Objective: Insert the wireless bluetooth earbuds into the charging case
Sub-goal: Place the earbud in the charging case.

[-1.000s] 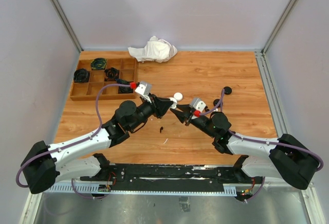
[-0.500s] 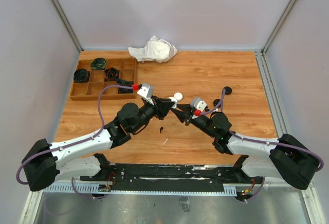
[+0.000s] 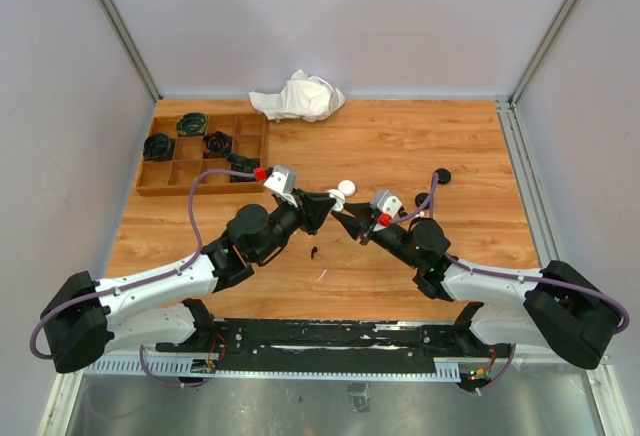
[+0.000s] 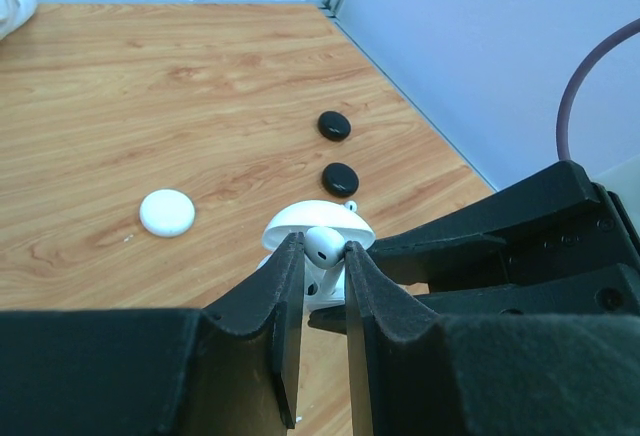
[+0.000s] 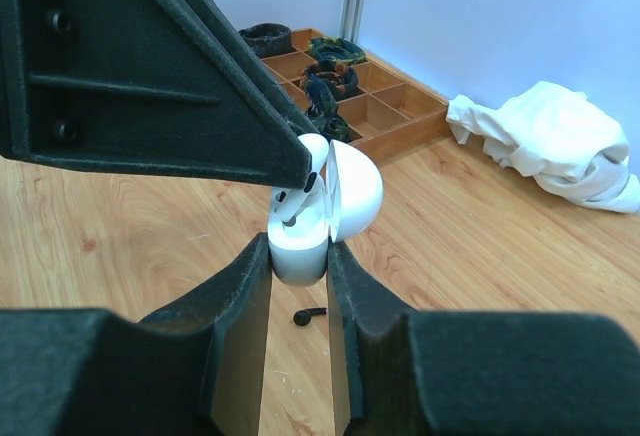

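My left gripper (image 4: 323,256) is shut on a white earbud (image 4: 325,244), pinching its head between the pads. In the right wrist view the earbud (image 5: 300,194) hangs tilted, its stem end reaching into the open top of the white charging case (image 5: 298,253). My right gripper (image 5: 298,261) is shut on the case body, above the table, with the lid (image 5: 355,191) swung open. In the top view the left gripper (image 3: 325,206) and right gripper (image 3: 346,219) meet tip to tip at mid-table. A black earbud (image 5: 309,315) lies on the wood below the case.
A white round case (image 3: 347,187) lies just behind the grippers, and two black round cases (image 3: 442,176) (image 3: 421,199) lie to the right. A wooden compartment tray (image 3: 200,151) with dark items stands at the back left. A white cloth (image 3: 298,96) lies at the back edge.
The left gripper has stayed in place with the earbud still in it. The right arm and the case have hardly moved.
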`<state>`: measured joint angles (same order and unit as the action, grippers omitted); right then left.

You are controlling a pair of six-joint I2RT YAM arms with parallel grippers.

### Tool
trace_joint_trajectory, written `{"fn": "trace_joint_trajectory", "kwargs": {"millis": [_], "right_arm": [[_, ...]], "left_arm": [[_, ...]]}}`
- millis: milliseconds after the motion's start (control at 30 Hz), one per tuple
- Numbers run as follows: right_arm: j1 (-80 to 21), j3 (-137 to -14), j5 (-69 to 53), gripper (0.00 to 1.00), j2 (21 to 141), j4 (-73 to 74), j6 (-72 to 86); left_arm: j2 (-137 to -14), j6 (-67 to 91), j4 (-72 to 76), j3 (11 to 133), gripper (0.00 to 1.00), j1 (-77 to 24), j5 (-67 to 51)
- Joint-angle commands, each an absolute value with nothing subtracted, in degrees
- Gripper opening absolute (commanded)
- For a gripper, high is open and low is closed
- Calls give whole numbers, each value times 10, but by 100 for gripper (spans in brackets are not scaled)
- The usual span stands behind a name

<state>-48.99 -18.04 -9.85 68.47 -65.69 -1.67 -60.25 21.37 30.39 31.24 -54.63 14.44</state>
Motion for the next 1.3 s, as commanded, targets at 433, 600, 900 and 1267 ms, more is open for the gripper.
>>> {"fn": "trace_joint_trajectory", "kwargs": {"millis": [433,600,900,1267], "right_arm": [[-498,-178,-99,12,671,-703,-17],[-499,-175,-96,12,667,-704,-18],[-499,-173,-94,12,664,-705,-19],[-498,-168,-85,12,667,-715,-19]], "left_arm": [[-596,209,301,300,25,-557,138],[-594,227,297,298,26,-557,140],[-593,252,288,295,27,-560,152],[-591,284,269,295,28,-567,167]]}}
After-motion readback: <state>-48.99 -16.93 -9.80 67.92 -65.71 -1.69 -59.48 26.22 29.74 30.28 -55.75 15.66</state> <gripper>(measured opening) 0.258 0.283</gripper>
